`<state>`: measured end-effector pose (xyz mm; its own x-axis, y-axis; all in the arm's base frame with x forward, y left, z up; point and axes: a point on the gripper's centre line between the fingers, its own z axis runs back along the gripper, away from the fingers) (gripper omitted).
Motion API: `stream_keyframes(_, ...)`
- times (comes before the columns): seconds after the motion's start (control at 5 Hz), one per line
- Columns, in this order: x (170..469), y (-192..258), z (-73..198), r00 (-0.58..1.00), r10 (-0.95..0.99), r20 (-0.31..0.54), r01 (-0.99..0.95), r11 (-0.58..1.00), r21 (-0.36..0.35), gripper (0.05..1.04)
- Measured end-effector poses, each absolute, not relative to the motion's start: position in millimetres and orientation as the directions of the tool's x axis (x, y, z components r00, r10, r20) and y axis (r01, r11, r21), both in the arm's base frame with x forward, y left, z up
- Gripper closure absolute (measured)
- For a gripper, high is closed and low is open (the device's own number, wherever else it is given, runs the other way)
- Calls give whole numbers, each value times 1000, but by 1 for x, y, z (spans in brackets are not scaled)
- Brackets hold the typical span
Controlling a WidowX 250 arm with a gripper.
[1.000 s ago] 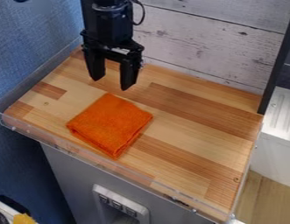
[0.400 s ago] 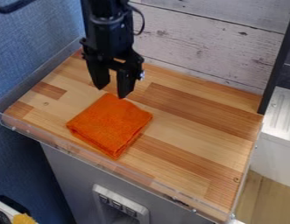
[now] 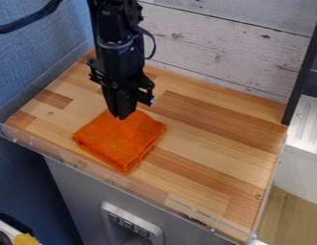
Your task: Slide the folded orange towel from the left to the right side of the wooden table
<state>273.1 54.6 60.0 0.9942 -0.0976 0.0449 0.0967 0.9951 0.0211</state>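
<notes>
I am over the far corner of the orange cloth point(image 3: 122, 141), and my gripper point(image 3: 121, 117), wide apart earlier, has drawn its fingers together. Whether they pinch any fabric I cannot tell. The folded cloth spreads out in front of my fingertips, flat on the wooden surface point(image 3: 205, 139) beneath me. Farther out, past the cloth, runs a clear rim point(image 3: 138, 191); behind me stands the whitewashed plank wall point(image 3: 218, 52).
</notes>
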Motion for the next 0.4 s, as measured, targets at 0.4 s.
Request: stream_keyframes(0.4, 267, 60, 33, 994, -106, 17, 106, 994, -3, 1022)
